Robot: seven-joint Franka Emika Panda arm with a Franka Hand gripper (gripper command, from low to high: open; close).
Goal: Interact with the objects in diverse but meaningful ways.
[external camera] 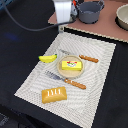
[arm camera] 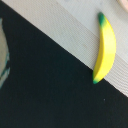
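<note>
A yellow banana lies on the striped placemat toward the exterior view's left; it also shows in the wrist view, with green tips. A yellow butter-like block with a red mark sits on a small round plate. A golden-brown scored bread loaf lies near the mat's front. My gripper hangs high above the mat's far edge, apart from everything. Its fingers are blurred and one shows at the left edge of the wrist view. No tomato is in view.
A wooden-handled fork lies in front of the plate and a wooden-handled knife behind it. A grey pot and another pot stand on a brown board at the back. Black cloth surrounds the mat.
</note>
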